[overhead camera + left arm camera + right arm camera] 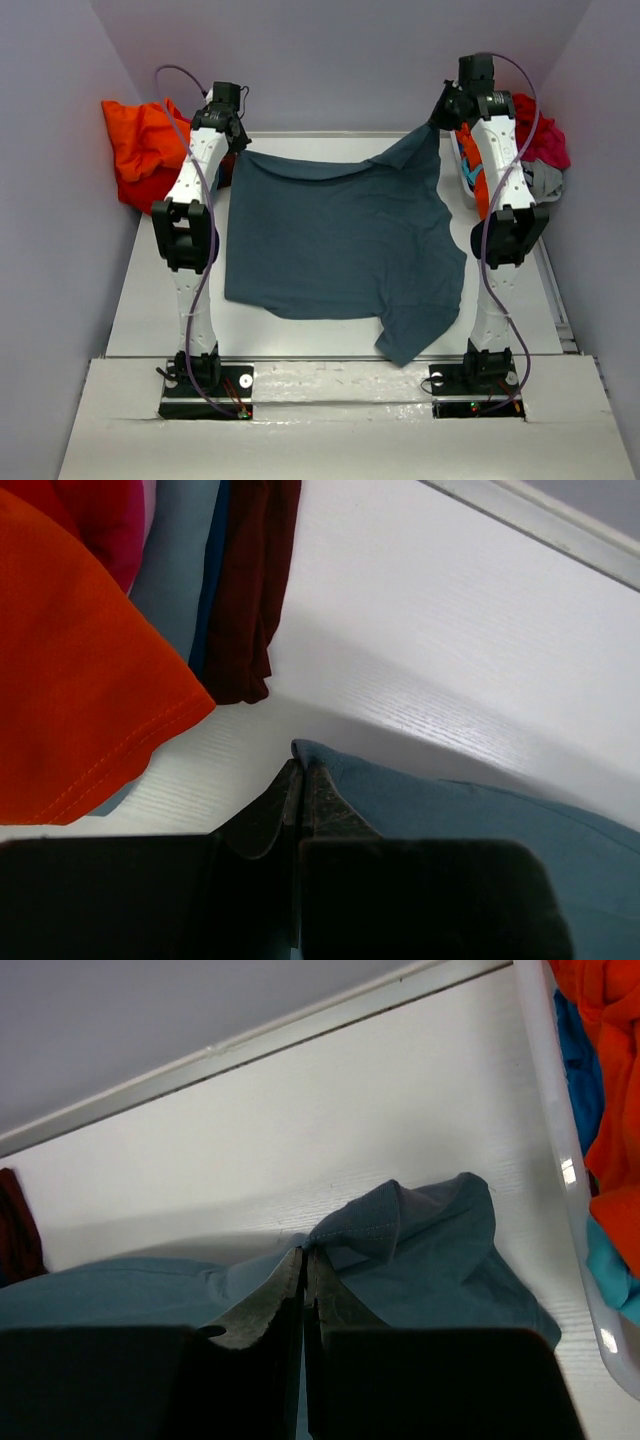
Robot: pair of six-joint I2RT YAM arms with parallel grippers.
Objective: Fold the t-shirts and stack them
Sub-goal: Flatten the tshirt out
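Slate-blue t-shirt (340, 240) lay spread on the table (150, 300), held by its two far corners. The left fingers (285, 800) were pressed together on one corner, and the right fingers (270, 1295) pinched the other, raised a little. The step looked like flattening before the first fold. Next, both arms would need to carry that edge evenly toward the near hem. One shirt was spread. An orange heap (140, 150) sat far left and a mixed heap (540, 140) lay in the tub (548, 1110); neither could be counted.
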